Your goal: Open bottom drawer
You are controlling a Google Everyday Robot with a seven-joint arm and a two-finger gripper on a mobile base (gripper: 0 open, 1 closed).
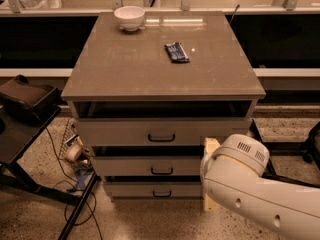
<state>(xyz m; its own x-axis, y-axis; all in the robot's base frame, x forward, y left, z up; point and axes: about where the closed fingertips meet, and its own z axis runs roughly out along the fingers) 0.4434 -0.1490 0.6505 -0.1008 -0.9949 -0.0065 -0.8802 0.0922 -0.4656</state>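
Note:
The bottom drawer (135,189) is the lowest and shortest of three grey-beige fronts in the cabinet, with a small black bar handle (161,194). Its front stands about flush with the drawers above. My white arm (250,184) comes in from the lower right and covers the cabinet's right lower corner. My gripper (210,174) shows only as a pale beige piece behind the arm's elbow. It is just right of the middle and bottom drawer fronts, level with them and apart from the handle.
On the cabinet top (125,64) stand a white bowl (129,17) and a dark blue packet (176,52). A black stand with a dark bag (25,96) is at the left. Cables and clutter (77,159) lie on the floor by the cabinet's left foot.

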